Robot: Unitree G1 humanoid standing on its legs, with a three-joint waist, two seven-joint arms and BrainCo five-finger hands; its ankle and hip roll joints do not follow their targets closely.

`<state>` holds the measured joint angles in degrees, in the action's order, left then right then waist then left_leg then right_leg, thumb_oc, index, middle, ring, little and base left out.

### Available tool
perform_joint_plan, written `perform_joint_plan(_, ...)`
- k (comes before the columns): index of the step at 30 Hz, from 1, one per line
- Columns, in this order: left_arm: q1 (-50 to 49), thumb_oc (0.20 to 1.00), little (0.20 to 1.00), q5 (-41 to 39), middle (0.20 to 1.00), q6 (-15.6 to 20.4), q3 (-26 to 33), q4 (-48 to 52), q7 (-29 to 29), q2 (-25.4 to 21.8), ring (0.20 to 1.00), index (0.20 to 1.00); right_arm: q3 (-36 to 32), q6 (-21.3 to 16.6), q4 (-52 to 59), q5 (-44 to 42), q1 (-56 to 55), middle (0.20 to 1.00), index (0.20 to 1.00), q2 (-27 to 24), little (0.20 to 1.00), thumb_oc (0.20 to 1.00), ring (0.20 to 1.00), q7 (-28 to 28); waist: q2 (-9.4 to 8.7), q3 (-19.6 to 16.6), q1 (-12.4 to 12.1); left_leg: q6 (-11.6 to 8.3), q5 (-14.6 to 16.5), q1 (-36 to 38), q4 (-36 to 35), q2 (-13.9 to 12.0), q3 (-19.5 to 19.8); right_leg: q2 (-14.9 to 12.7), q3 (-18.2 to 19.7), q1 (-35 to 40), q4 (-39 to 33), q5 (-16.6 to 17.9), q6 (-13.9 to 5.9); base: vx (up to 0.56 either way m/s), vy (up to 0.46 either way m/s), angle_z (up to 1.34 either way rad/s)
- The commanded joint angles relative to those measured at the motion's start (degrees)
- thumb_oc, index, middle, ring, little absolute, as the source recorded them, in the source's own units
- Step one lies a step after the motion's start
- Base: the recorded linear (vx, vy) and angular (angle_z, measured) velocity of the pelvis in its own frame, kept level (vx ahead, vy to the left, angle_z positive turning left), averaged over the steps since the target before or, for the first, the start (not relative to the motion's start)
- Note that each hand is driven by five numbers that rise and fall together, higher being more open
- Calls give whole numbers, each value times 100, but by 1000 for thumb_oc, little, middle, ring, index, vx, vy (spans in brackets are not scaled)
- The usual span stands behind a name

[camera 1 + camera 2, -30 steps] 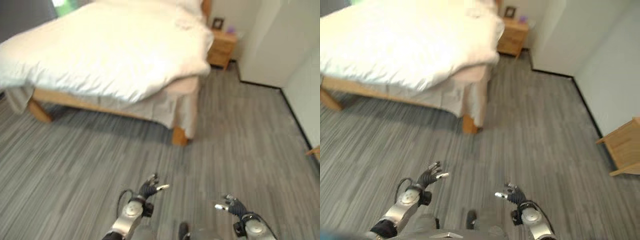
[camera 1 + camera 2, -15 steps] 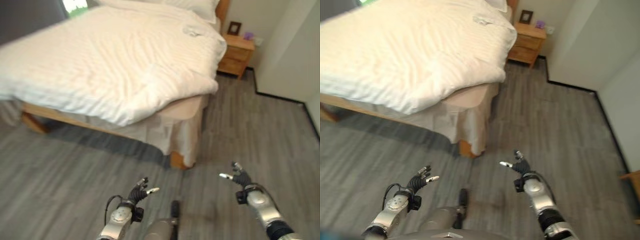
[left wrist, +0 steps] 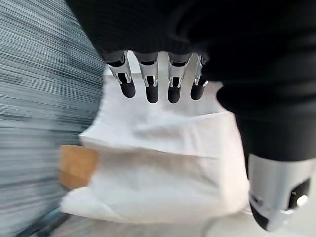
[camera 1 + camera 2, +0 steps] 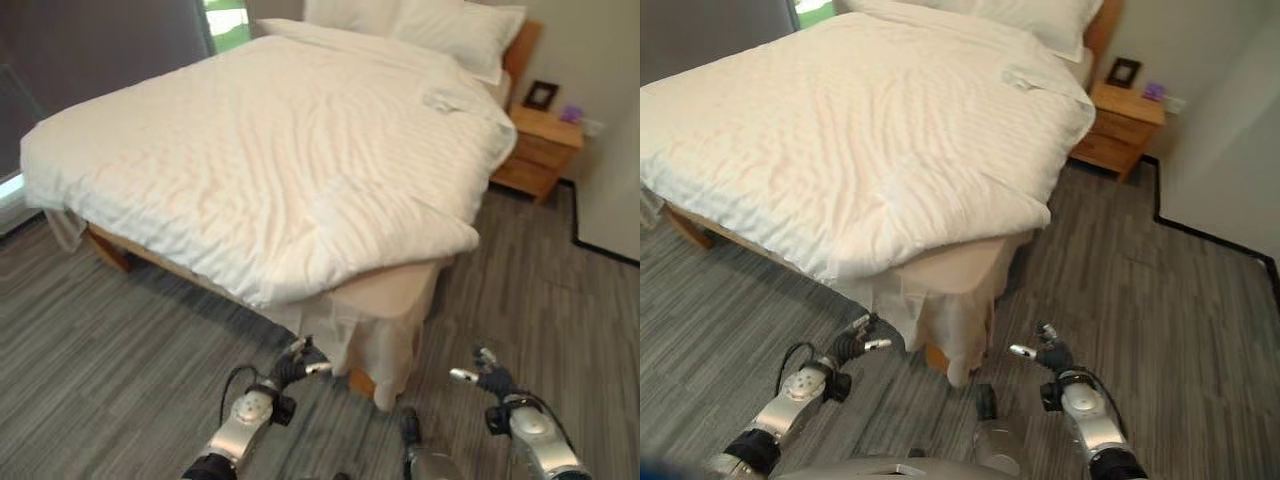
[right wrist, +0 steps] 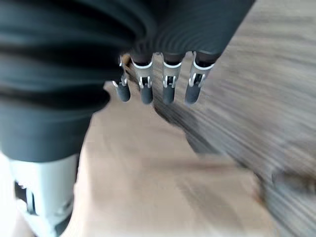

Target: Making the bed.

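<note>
Both hands held low before the near corner of a half-made bed.

A grey striped floor (image 4: 120, 340) runs under a wooden-framed bed (image 4: 105, 250), which stands just ahead. A white duvet (image 4: 270, 150) covers most of it but sits pulled back at the near corner, baring the beige mattress (image 4: 385, 290) and a pale skirt (image 4: 940, 320) hanging to the floor. White pillows (image 4: 440, 25) lie at the headboard end, with a small crumpled white cloth (image 4: 450, 100) on the duvet near them. A wooden nightstand (image 4: 540, 150) carrying a small picture frame (image 4: 541, 95) stands beside the bed, against the pale wall (image 4: 1230, 150). The left hand (image 4: 290, 368) and right hand (image 4: 488, 380) hover apart above the floor, fingers (image 3: 148, 79) straight and loose, holding nothing.
</note>
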<state>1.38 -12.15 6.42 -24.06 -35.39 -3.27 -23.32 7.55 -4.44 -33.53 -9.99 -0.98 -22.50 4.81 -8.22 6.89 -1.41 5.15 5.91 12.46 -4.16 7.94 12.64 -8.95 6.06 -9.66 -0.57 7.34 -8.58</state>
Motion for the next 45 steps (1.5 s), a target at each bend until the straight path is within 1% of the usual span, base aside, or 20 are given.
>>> perform_joint_plan(1, 129, 1000, 1000, 0, 1000, 301, -24, 382, -211, 231, 1000, 1000, -493, -306, 712, -68, 770, 1000, 1000, -1124, 1000, 1000, 1000, 162, 288, 9, -99, -731, -651, -564, 246, -1004, -306, 211, -458, 583, -68, 141, -166, 167, -241, 67)
perform_joint_plan(3, 182, 1000, 1000, -218, 1000, 291, -66, 375, -247, 294, 1000, 1000, -709, -405, 931, -159, 963, 1000, 1000, -1496, 1000, 1000, 1000, 299, 236, 95, -101, -859, -754, -908, 872, -1088, -422, 174, -720, 843, -212, 102, -20, 131, -250, 86)
perform_joint_plan(4, 211, 1000, 1000, -260, 1000, 273, -117, 392, -237, 337, 1000, 1000, -820, -441, 1047, -171, 1056, 1000, 1000, -1751, 1000, 1000, 1000, 365, 231, 146, -48, -866, -759, -1049, 991, -1198, -696, 136, -922, 973, -288, 70, 24, 33, -163, 98)
perform_joint_plan(5, 266, 1000, 1000, -249, 1000, 247, -238, 403, -279, 399, 1000, 1000, -947, -456, 1066, -170, 1112, 1000, 1000, -2037, 1000, 1000, 1000, 411, 225, 128, 10, -841, -813, -1114, 722, -1337, -1211, 67, -1188, 1071, -372, 25, 25, 27, -98, 91)
perform_joint_plan(6, 266, 1000, 1000, -249, 1000, 247, -238, 402, -279, 400, 1000, 1000, -947, -456, 1066, -171, 1112, 1000, 1000, -2037, 1000, 1000, 1000, 411, 224, 125, 12, -841, -817, -1116, 718, -1336, -1210, 65, -1190, 1068, -372, 25, 24, 3, -64, 120)
perform_joint_plan(7, 340, 1000, 1000, -200, 1000, 229, -379, 371, -315, 460, 1000, 1000, -1011, -445, 1077, -153, 1174, 1000, 1000, -2203, 1000, 1000, 1000, 467, 215, 120, 38, -857, -816, -1184, 558, -1404, -1594, 19, -1352, 1117, -385, -9, 6, 2, -62, 155)
perform_joint_plan(8, 457, 1000, 1000, -132, 1000, 215, -573, 210, -367, 597, 1000, 1000, -1170, -424, 1227, -118, 1119, 1000, 1000, -2594, 1000, 1000, 1000, 394, 254, 79, 113, -823, -859, -1237, 324, -1403, -2226, -12, -1668, 1196, -366, -88, -19, 4, -61, 131)
perform_joint_plan(9, 463, 1000, 1000, -130, 1000, 219, -577, 201, -366, 612, 1000, 1000, -1174, -425, 1224, -122, 1118, 1000, 1000, -2608, 1000, 1000, 1000, 389, 264, 75, 118, -821, -863, -1240, 317, -1399, -2220, -15, -1676, 1193, -364, -91, -21, 29, -39, 135)
perform_joint_plan(10, 401, 1000, 1000, -147, 1000, 222, -804, 212, -447, 638, 1000, 1000, -808, -351, 918, 32, 1660, 1000, 1000, -2948, 1000, 1000, 1000, 357, 310, 31, 34, -817, -868, -1216, 156, -1271, -2010, 14, -1761, 1206, -394, -131, -24, 29, 11, 85)
perform_joint_plan(11, 424, 1000, 1000, -97, 1000, 227, -891, 212, -467, 655, 1000, 1000, -610, -348, 701, 84, 1976, 1000, 1000, -3051, 1000, 1000, 1000, 366, 324, -5, 41, -809, -924, -1234, 29, -1202, -1901, 13, -1765, 1169, -417, -97, -26, 27, 10, 63)
perform_joint_plan(12, 424, 1000, 1000, -97, 1000, 227, -886, 211, -467, 657, 1000, 1000, -599, -350, 694, 83, 1988, 1000, 1000, -3052, 1000, 1000, 1000, 367, 326, -4, 48, -809, -927, -1234, 25, -1201, -1899, 13, -1767, 1169, -417, -97, -26, 47, 34, 5)
perform_joint_plan(13, 399, 1000, 1000, -56, 1000, 233, -1066, 273, -596, 575, 1000, 1000, -255, -315, 442, 277, 2516, 1000, 1000, -3289, 1000, 1000, 1000, 329, 343, -70, 4, -804, -886, -1204, -84, -1176, -1955, 25, -1768, 1167, -443, -102, -60, 58, 44, -12)
perform_joint_plan(16, 294, 1000, 1000, -117, 1000, 233, -1160, 201, -641, 466, 1000, 1000, 729, -285, -253, 591, 3734, 1000, 1000, -3452, 1000, 1000, 1000, 318, 353, -136, -102, -783, -889, -1284, -84, -1121, -1958, -4, -1737, 1086, -443, -78, -75, 44, 59, -14)
perform_joint_plan(18, 288, 1000, 1000, -124, 1000, 235, -1124, 202, -627, 454, 1000, 1000, 1070, -279, -560, 652, 4148, 1000, 1000, -3419, 1000, 1000, 1000, 329, 377, -131, -97, -779, -884, -1295, -84, -1108, -1967, -4, -1708, 1063, -443, -69, -75, 16, 42, -10)
perform_joint_plan(19, 287, 1000, 1000, -159, 1000, 219, -1157, 95, -604, 417, 1000, 1000, 1626, -186, -1221, 810, 4989, 1000, 1000, -3341, 1000, 1000, 1000, 340, 359, -117, -196, -784, -880, -1304, -84, -1090, -1978, -20, -1690, 1028, -443, -50, -80, 15, 51, 8)
perform_joint_plan(23, 228, 1000, 1000, -361, 1000, 182, -1136, 64, -576, 371, 1000, 1000, 2443, -44, -2354, 988, 6160, 1000, 1000, -3085, 1000, 1000, 1000, 282, 341, -62, -393, -784, -904, -1377, -84, -1052, -1906, -41, -1728, 965, -443, -6, -98, -13, 25, 6)
perform_joint_plan(26, 352, 1000, 1000, -390, 1000, 208, -1231, 73, -527, 325, 1000, 1000, 3116, 20, -3544, 1061, 7415, 1000, 1000, -2575, 1000, 1000, 1000, 283, 349, 76, -598, -791, -978, -1662, -84, -1010, -1772, -65, -1765, 720, -443, 66, -131, -82, 28, 11)
perform_joint_plan(33, 561, 1000, 1000, -494, 1000, 229, -1301, 100, -340, 295, 1000, 1000, 3442, 58, -4105, 932, 8344, 1000, 1000, -2427, 1000, 1000, 1000, 475, 363, 294, -907, -813, -1165, -2276, -84, -910, -1430, -107, -1924, 258, -443, 192, -190, -51, 19, 33)
perform_joint_plan(40, 607, 1000, 1000, -606, 1000, 207, -1210, 43, -209, 372, 1000, 1000, 3452, 219, -4628, 994, 8320, 1000, 1000, -2392, 1000, 1000, 1000, 345, 345, 487, -1147, -809, -1234, -2467, -84, -865, -1216, -96, -2046, 173, -443, 185, -199, 4, -2, 17)
perform_joint_plan(45, 731, 1000, 1000, -632, 1000, 153, -1192, 120, -171, 355, 1000, 1000, 3287, 515, -5255, 1206, 8127, 1000, 1000, -2554, 1000, 1000, 1000, 161, 375, 653, -1314, -831, -1328, -2760, -84, -812, -1062, -103, -2131, -59, -443, 222, -213, -17, -8, 22)
